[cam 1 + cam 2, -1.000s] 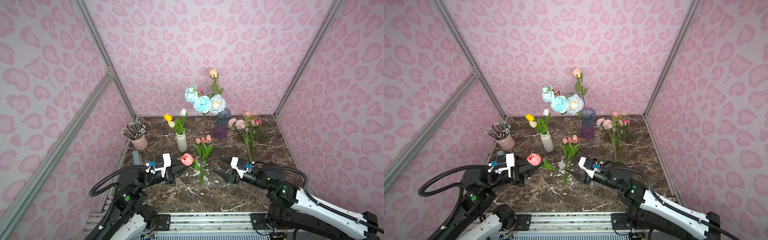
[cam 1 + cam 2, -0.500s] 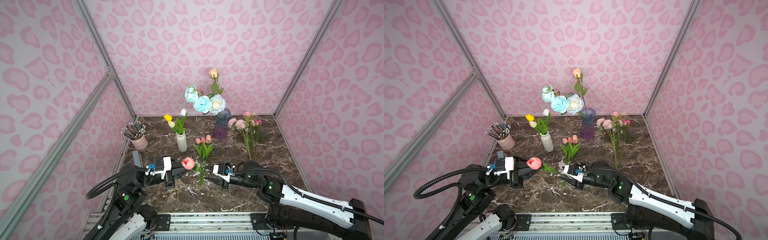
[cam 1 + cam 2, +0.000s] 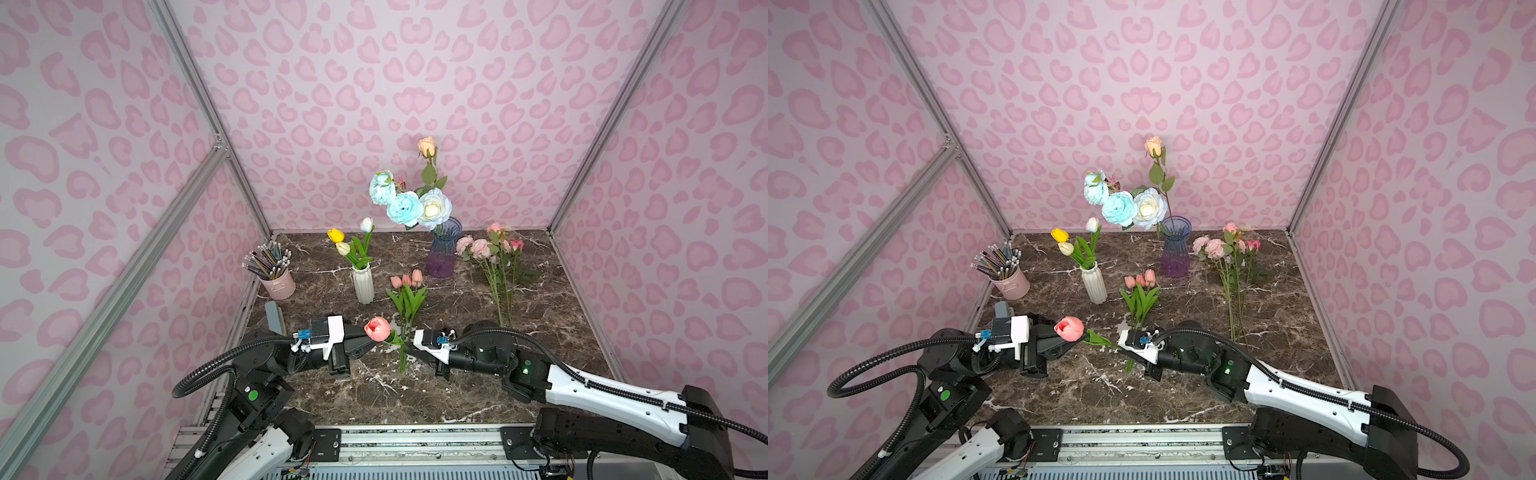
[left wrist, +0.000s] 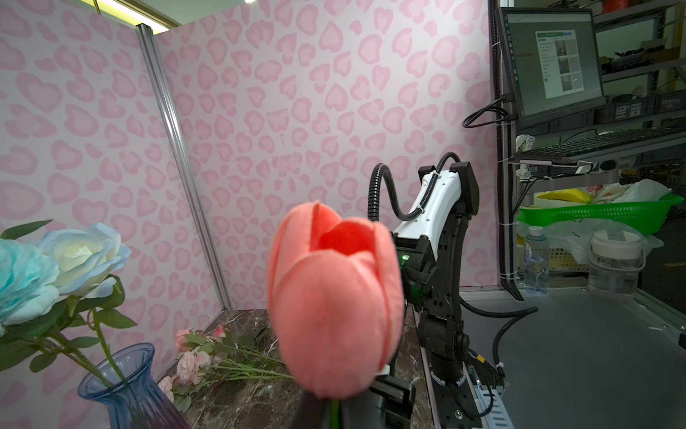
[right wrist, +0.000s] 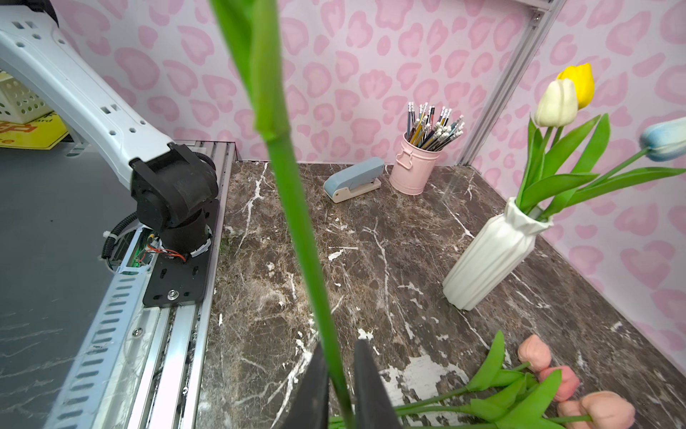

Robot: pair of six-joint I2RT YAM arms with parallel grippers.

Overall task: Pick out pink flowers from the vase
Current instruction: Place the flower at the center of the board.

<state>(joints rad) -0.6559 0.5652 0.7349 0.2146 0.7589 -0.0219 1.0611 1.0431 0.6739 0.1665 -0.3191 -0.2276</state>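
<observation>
A pink tulip (image 3: 377, 328) (image 3: 1070, 328) is held upright above the front of the marble table between both arms. My left gripper (image 3: 360, 337) (image 4: 334, 412) is shut on its stem just under the bloom (image 4: 334, 304). My right gripper (image 3: 406, 345) (image 5: 338, 351) is shut on the same green stem (image 5: 297, 208) further down, one dark finger (image 5: 315, 386) on each side. More pink tulips (image 3: 407, 282) and pink roses (image 3: 482, 247) lie on the table. The purple glass vase (image 3: 442, 249) holds blue, white and peach blooms. A white ribbed vase (image 3: 363, 284) holds yellow and white tulips.
A pink cup of pencils (image 3: 277, 282) stands at the left wall, with a grey-blue stapler (image 5: 354, 178) beside it. Pink patterned walls close in the left, back and right sides. The metal rail (image 3: 415, 440) runs along the table's front edge.
My right gripper has swung left to the tulip's stem and gone from open to shut on it. The left gripper has kept hold of the tulip and barely moved.
</observation>
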